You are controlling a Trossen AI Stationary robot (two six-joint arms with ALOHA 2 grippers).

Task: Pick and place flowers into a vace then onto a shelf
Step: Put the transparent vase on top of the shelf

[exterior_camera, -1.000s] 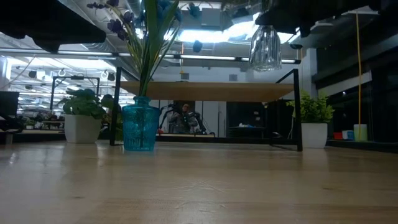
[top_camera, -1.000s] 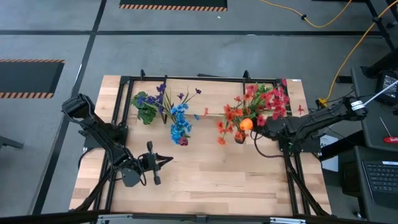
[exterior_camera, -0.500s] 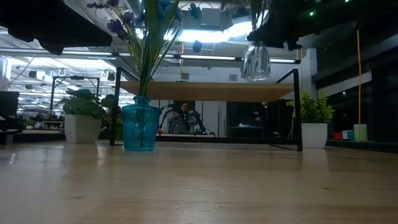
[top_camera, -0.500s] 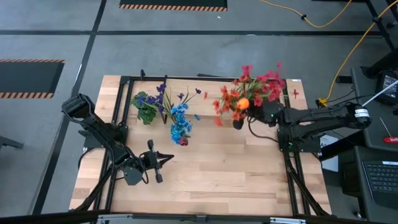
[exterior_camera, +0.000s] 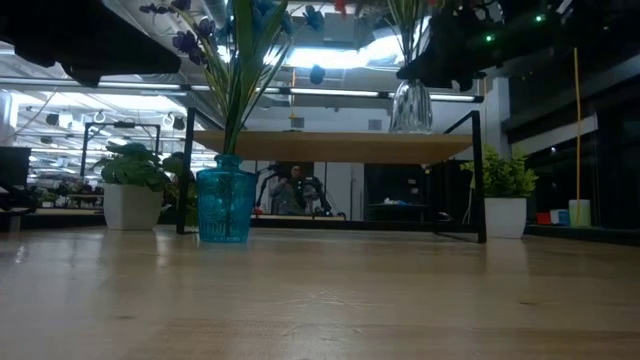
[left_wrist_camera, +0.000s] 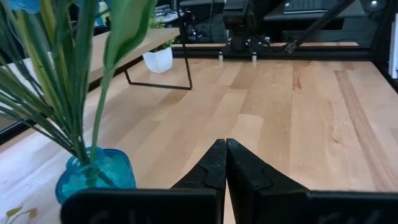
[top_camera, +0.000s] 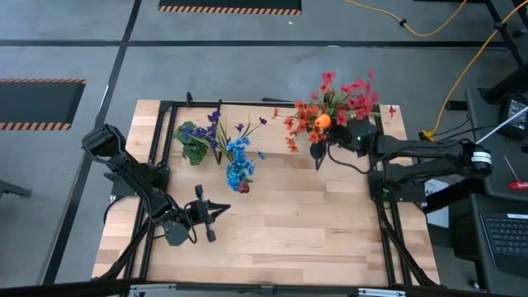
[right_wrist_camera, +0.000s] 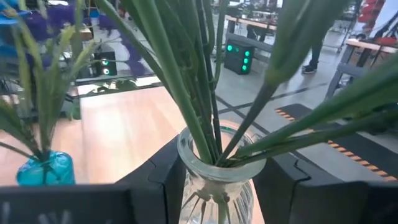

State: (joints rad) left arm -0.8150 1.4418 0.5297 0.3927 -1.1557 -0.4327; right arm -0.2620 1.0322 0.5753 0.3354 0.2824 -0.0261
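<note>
Over the last second the right arm has carried the clear vase [exterior_camera: 410, 104] with its red and orange flowers [top_camera: 340, 106] level through the air toward the shelf [exterior_camera: 335, 146]: a second ago the vase hung high over the desk's middle right, and now its base sits level with the shelf top near the right end, apparently touching or just above the plank, though the low view is too dark there to be sure. That puts the second bouquet at the point of release, so the task looks nearly done once the vase is let go. The right tool [right_wrist_camera: 217, 180] has its fingers spread around the vase's neck, gripping the glass on both sides, with the stems standing upright in it. The left tool [left_wrist_camera: 225, 163] has not moved from the near left part of the desk; its fingers are pressed together and hold nothing. Counting from largest to smallest: one desk, one shelf, two arms, two vases, the clear one and a blue vase [exterior_camera: 224, 204] holding the blue and purple flowers [top_camera: 238, 157] still on the desk just in front of the shelf, two small potted plants [exterior_camera: 128, 192] beside the shelf ends, and one orange bud [top_camera: 323, 120] among the red sprays.
</note>
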